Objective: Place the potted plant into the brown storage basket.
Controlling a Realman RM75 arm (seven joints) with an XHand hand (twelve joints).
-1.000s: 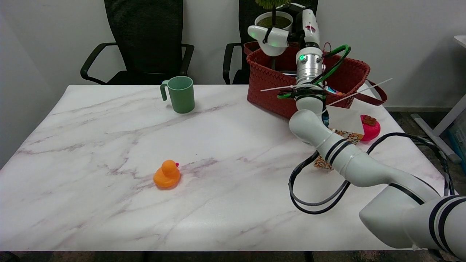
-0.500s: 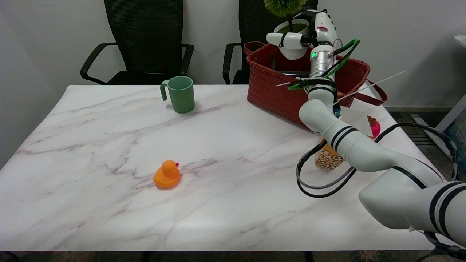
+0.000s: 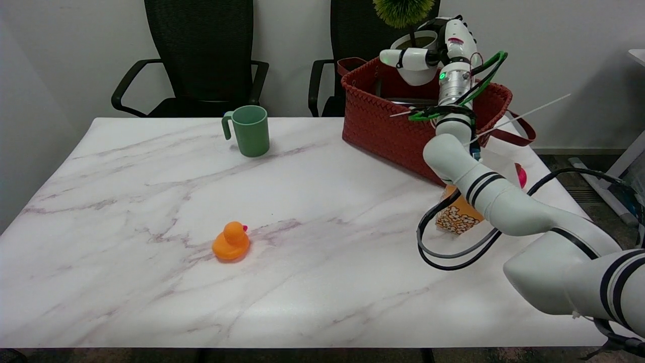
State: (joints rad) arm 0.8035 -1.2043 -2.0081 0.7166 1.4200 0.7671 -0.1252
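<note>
The potted plant (image 3: 404, 11), a round green tuft in a white pot, hangs in the air over the brown storage basket (image 3: 383, 121) at the table's far right. My right hand (image 3: 421, 56) grips the white pot from its side and front, fingers wrapped around it. The pot's base sits about level with the basket's rim, above its open middle. The basket is woven, reddish brown, with strap handles, and the arm hides part of its inside.
A green mug (image 3: 249, 130) stands at the far middle of the table. An orange rubber duck (image 3: 231, 241) sits near the centre front. A popcorn-print box (image 3: 457, 218) and a pink toy (image 3: 520, 175) lie beside the arm at right. Two black chairs stand behind.
My right hand has carried the potted plant to the right and slightly lower, from the basket's left rim to over its middle. The forearm swung right, uncovering the popcorn-print box and hiding most of the pink toy.
</note>
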